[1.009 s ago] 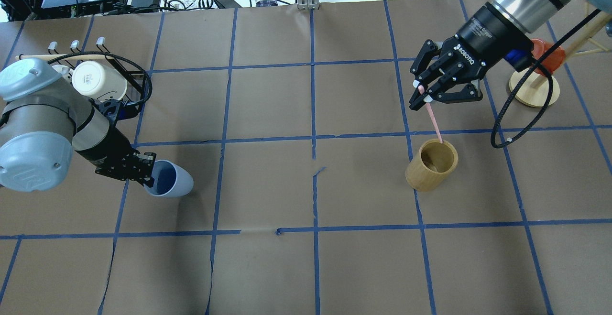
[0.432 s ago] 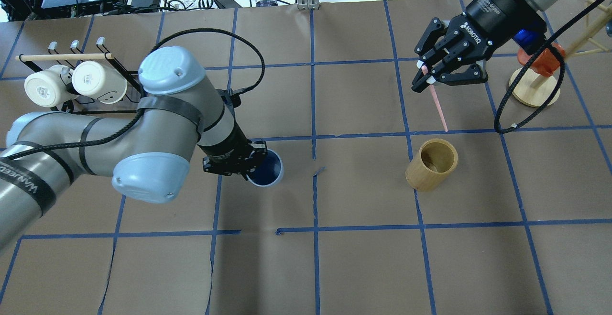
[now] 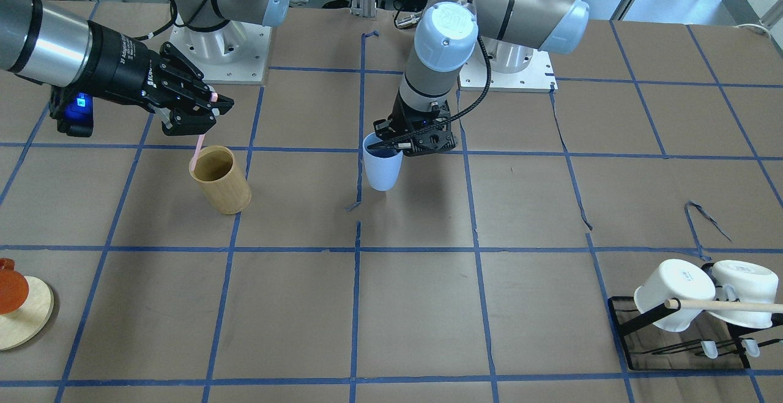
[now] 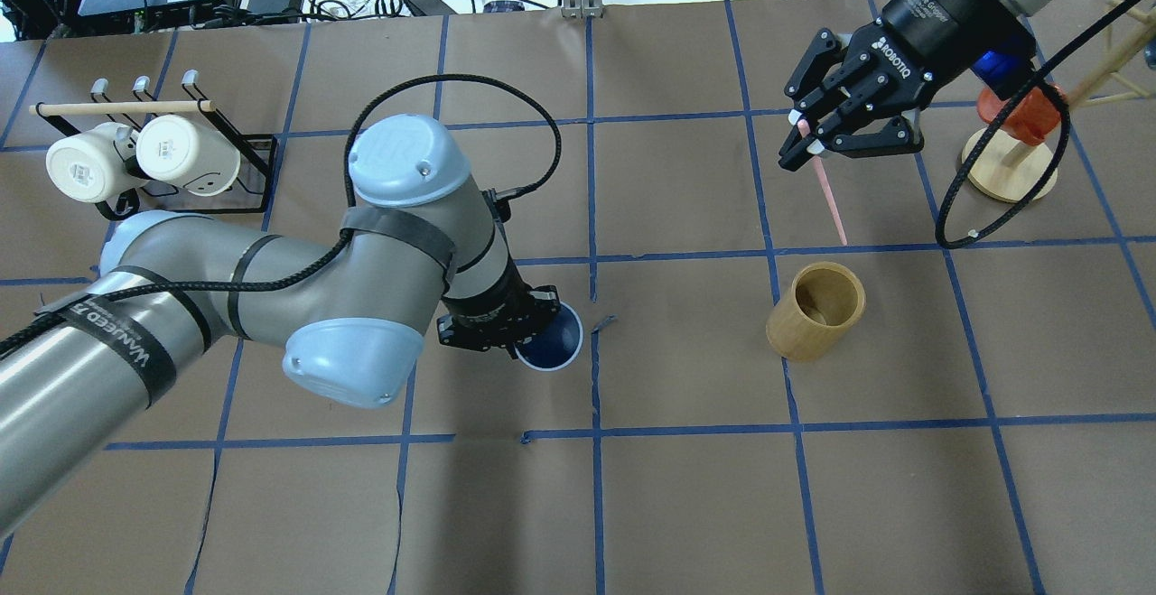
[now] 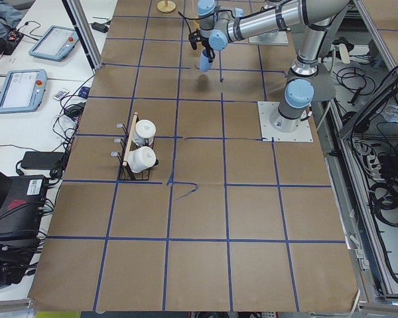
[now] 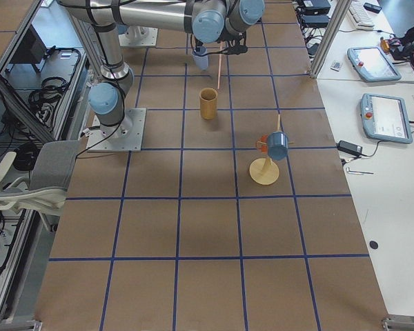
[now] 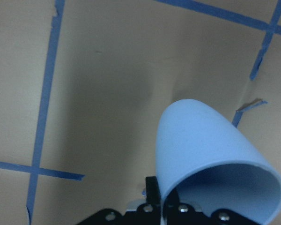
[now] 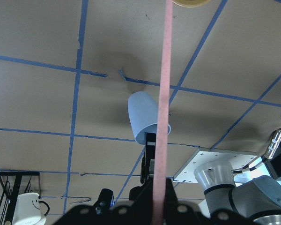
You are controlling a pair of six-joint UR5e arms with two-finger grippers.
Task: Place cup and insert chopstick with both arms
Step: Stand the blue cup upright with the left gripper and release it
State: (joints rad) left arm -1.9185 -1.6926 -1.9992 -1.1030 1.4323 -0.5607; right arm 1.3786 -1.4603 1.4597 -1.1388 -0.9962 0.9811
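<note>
**Holding the cup in one arm and the chopstick in the other**

I see the left gripper [image 4: 504, 328] clenched on the rim of the blue cup [image 4: 551, 339], with one finger inside the mouth and one outside. The cup is upright with its mouth up, near the middle of the table [image 4: 686, 505], just beside the central line of blue tape. From the front camera it hangs a little clear of the paper and casts a shadow beneath it. The left wrist camera shows the cup's rim pinched at the base of the fingers.

On the other side, the right gripper [image 4: 804, 138] is closed on the top end of the pink chopstick [image 4: 829, 202]. The stick slants down from the fingers towards the wooden holder [image 4: 815, 311]. That holder stands on the table well apart from the blue cup. In the overhead view the lower tip sits near the holder's far rim, outside the mouth. In the front view the tip lies right by the rim.

Two white mugs [image 4: 144, 153] lie on a black wire rack [image 4: 257, 175] at the far left. An orange cup [image 4: 1025, 115] hangs on a wooden stand [image 4: 1007, 175] at the far right.
</note>
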